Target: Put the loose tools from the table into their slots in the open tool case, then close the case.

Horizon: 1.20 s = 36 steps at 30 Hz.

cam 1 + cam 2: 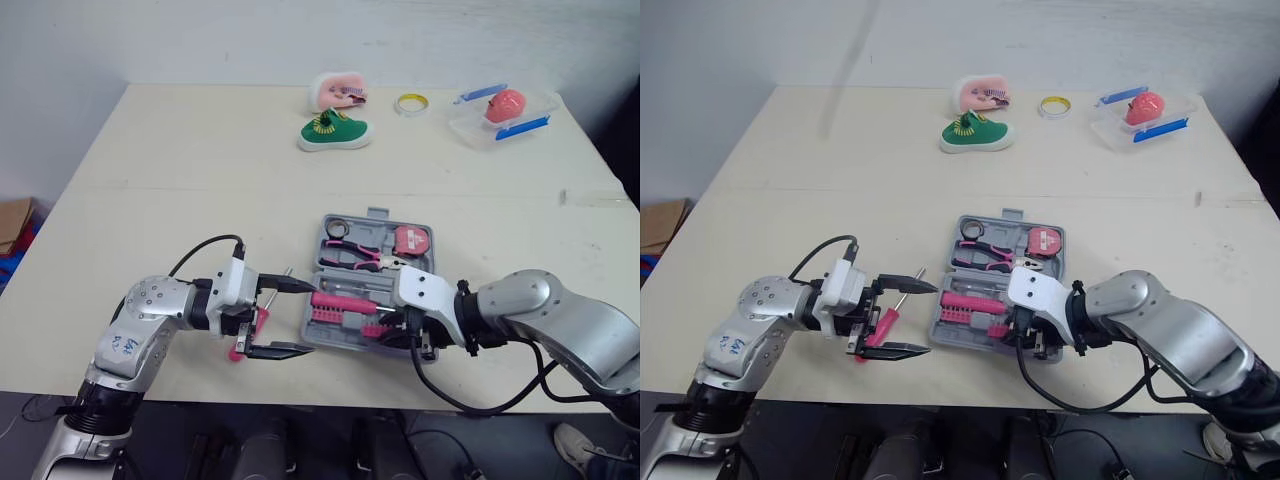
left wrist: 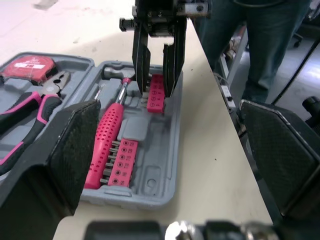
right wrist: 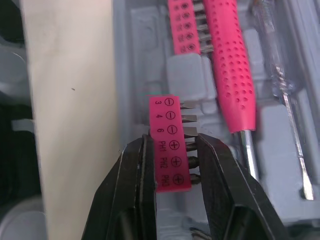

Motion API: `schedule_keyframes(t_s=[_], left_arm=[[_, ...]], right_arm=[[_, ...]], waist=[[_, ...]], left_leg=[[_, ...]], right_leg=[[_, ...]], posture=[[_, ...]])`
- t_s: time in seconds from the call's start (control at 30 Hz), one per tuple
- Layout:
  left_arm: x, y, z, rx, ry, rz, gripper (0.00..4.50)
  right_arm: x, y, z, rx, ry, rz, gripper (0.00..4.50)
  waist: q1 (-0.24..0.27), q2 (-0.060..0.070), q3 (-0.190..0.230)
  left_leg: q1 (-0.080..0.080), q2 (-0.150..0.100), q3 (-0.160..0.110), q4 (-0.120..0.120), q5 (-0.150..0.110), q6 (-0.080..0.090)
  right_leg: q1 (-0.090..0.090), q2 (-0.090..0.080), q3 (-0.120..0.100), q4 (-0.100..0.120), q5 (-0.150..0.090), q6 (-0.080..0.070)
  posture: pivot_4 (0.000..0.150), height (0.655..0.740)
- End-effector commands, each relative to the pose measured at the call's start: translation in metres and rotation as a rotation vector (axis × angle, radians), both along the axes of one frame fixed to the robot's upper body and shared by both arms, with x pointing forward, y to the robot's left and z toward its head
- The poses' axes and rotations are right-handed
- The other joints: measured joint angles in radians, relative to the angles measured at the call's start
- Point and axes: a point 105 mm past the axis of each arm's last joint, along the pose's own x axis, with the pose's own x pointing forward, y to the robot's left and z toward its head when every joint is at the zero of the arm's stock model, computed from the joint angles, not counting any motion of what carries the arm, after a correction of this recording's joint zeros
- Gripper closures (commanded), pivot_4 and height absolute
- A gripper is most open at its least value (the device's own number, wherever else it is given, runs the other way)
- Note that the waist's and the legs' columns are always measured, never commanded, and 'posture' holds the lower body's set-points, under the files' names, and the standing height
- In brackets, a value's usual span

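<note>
left gripper (image 1: 930, 318): fingers spread wide, pointing toward right arm | right gripper (image 3: 173, 145): fingers pinching bit holder (image 3: 167, 117)

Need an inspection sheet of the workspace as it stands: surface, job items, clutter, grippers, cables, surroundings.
Surface: pale table, tool case near its front edge.
Job's things: tool case open, pliers and tape measure seated; loose screwdriver on the table at the left gripper; bit holder held over the case.
Clutter: green shoe, tape roll, clear tray at the far side.
Grippers: left gripper open; right gripper shut on the bit holder.
Cables: left-arm cable arches over the forearm; right-arm cable hangs past the table edge.
Surroundings: person's legs beside the table; cardboard box on the floor.
</note>
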Motion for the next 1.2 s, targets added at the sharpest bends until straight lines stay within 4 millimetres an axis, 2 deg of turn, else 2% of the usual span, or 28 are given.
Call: schedule_keyframes(t_s=[0.03, 0.4, 0.87, 1.03, 1.2], left_arm=[[-0.004, 0.001, 0.008, -0.004, -0.043, 0.006, 0.00], [-0.006, 0.001, 0.007, -0.002, -0.039, 0.016, 0.00], [-0.006, -0.009, 0.020, -0.007, -0.041, 0.015, 0.00], [-0.007, -0.003, 0.008, 0.004, -0.029, 0.019, 0.00], [-0.008, 0.002, -0.003, 0.004, -0.023, 0.023, 0.00]], right_arm=[[0.003, 0.003, 0.003, -0.011, -0.032, 0.016, 3.69], [0.007, 0.008, -0.006, -0.049, -0.004, 0.018, 3.69], [0.010, 0.014, -0.013, -0.068, 0.037, -0.003, 3.69], [0.007, 0.008, -0.014, -0.101, 0.086, -0.022, 3.69], [0.012, 0.011, -0.018, -0.105, 0.092, -0.043, 3.69]], waist=[[0.000, 0.000, 0.000], [-0.001, 0.000, 0.000], [-0.026, -0.002, -0.001], [-0.024, -0.002, -0.001], [-0.023, -0.004, -0.002]], left_leg=[[0.000, 0.000, 0.000, 0.000, 0.000, 0.000], [0.000, 0.000, 0.000, 0.000, 0.000, 0.000], [0.001, 0.001, 0.000, 0.000, 0.001, -0.002], [0.001, 0.001, 0.000, -0.001, 0.001, -0.002], [0.001, 0.001, 0.000, 0.000, 0.001, -0.001]], right_leg=[[0.000, 0.000, 0.000, 0.000, 0.000, 0.000], [0.000, 0.000, 0.000, 0.001, 0.000, 0.000], [0.000, 0.001, 0.000, 0.002, 0.000, 0.000], [0.000, 0.001, 0.000, 0.002, 0.000, 0.000], [0.001, 0.001, 0.000, 0.001, 0.000, 0.000]], posture=[[0.150, 0.7400], [0.150, 0.7400], [0.150, 0.7400], [0.150, 0.7400], [0.150, 0.7400]])
